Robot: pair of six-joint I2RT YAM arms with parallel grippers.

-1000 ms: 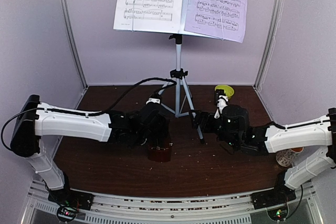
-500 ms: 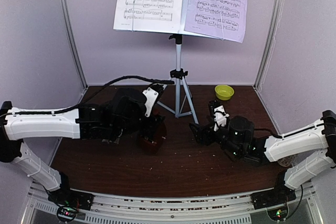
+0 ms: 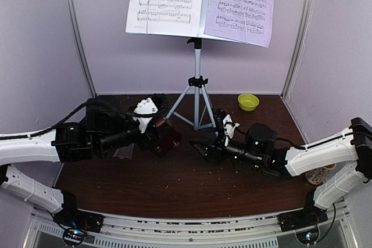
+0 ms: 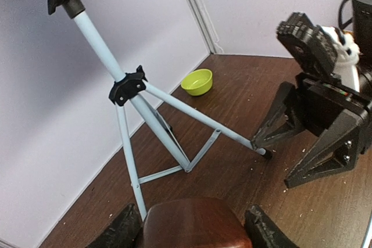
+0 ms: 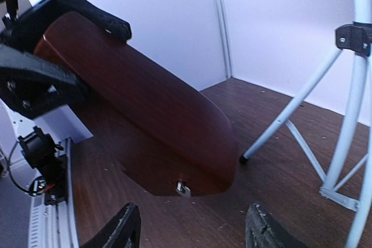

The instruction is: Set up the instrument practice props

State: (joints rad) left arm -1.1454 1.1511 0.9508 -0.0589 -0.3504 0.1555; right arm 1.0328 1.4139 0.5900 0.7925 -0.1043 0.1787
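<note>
1. The left gripper [image 4: 193,230] is closed on the dark-red metronome [image 5: 151,108], one finger on each side, and holds it tilted.
2. The right gripper [image 5: 193,216] is partly open and empty. The metronome is just before its fingertips.
3. The music stand [image 3: 197,94] stands beyond both grippers, and it carries the two sheets [image 3: 200,1].
</note>
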